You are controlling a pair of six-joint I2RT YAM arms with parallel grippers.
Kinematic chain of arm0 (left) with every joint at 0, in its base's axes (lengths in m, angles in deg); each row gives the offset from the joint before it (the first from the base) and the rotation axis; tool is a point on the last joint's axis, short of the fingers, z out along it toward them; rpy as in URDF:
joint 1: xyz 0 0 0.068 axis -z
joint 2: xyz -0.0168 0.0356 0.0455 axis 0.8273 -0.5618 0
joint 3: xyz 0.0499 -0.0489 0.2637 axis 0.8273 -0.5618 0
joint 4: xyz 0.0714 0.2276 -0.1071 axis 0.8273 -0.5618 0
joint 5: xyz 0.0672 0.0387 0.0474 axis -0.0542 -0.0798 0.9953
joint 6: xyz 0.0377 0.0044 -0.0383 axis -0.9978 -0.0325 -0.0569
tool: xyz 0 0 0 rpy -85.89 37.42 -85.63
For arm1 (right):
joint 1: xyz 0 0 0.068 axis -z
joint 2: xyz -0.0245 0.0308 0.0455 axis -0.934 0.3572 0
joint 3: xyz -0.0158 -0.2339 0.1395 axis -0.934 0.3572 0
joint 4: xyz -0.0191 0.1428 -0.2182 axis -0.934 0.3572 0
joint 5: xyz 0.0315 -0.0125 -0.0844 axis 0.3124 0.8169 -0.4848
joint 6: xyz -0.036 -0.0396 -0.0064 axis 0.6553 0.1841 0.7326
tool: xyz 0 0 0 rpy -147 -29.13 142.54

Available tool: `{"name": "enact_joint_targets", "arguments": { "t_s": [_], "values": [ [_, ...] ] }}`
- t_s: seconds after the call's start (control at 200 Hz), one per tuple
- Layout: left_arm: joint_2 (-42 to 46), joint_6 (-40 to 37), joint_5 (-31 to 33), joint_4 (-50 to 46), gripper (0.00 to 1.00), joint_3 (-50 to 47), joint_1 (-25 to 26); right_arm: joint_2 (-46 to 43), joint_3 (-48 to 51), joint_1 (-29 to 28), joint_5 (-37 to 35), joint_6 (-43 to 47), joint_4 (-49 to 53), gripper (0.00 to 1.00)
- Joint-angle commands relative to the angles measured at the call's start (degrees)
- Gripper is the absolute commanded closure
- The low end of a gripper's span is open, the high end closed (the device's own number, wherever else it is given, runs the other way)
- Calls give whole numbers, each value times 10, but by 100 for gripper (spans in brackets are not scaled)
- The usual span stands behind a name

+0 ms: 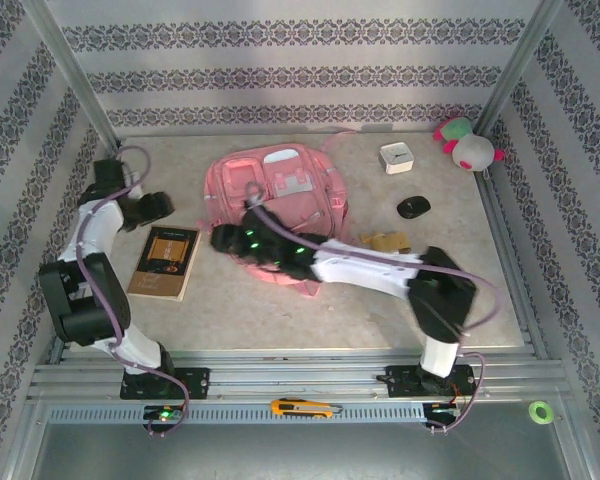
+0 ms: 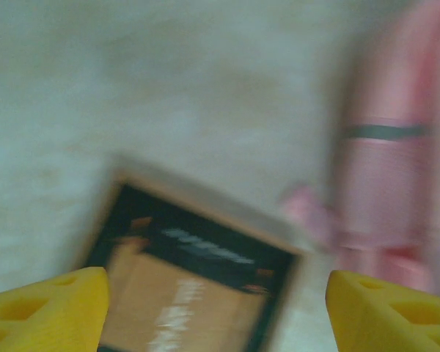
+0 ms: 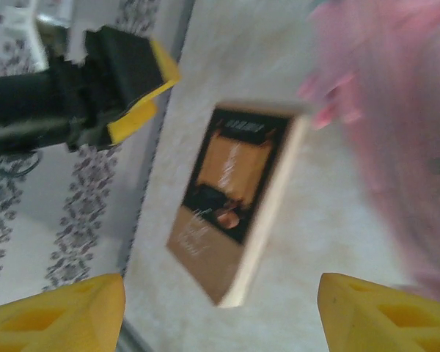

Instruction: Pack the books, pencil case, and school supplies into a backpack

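The backpack point(image 1: 280, 190) is laid at the twelve o'clock side of the bench point(image 1: 250, 315), with a book point(image 1: 165, 262) flat at its eight o'clock. The left fingers point(image 2: 51, 304) are spread open and empty above the book, and the right fingers point(image 3: 59, 312), part open and empty, are aimed at it from three o'clock. A collision could be caused if both were brought in together.

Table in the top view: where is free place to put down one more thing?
Bare table lies along the near edge, between the book and the right arm. Also free: the far left corner, between the left arm and the backpack. Crowded: right of the backpack, around the mouse, white box and tan item.
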State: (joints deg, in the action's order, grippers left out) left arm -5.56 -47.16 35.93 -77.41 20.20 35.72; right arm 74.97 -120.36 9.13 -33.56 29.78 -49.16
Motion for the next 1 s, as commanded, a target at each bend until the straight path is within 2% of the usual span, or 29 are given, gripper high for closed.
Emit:
{"name": "enact_joint_targets", "arguments": {
  "t_s": [0.0, 0.14, 0.375, 0.545, 0.7, 0.864, 0.994],
  "values": [
    [-5, 28, 14, -29, 22, -6, -23, 72, -63, -37, 5, -51, -25, 30],
    [-21, 27, 43, -11, 22, -13, -44, 140, -126, -52, -16, -52, -3, 30],
    [-84, 23, 21, -9, 27, -19, -50, 252, -232, -43, 23, -78, 22, 31],
    [-98, 16, 18, -15, 28, -35, -50, 297, -297, -35, 30, -73, 61, 32],
    [-82, 14, 8, -19, 28, -65, -50, 336, -343, -24, 40, -76, 93, 32],
    [-27, 19, -41, -40, 30, -111, -49, 362, -372, -12, 43, -63, 125, 35],
    [23, 4, -18, -53, 29, -137, -48, 360, -372, -9, 28, -40, 156, 35]
  ]
}}
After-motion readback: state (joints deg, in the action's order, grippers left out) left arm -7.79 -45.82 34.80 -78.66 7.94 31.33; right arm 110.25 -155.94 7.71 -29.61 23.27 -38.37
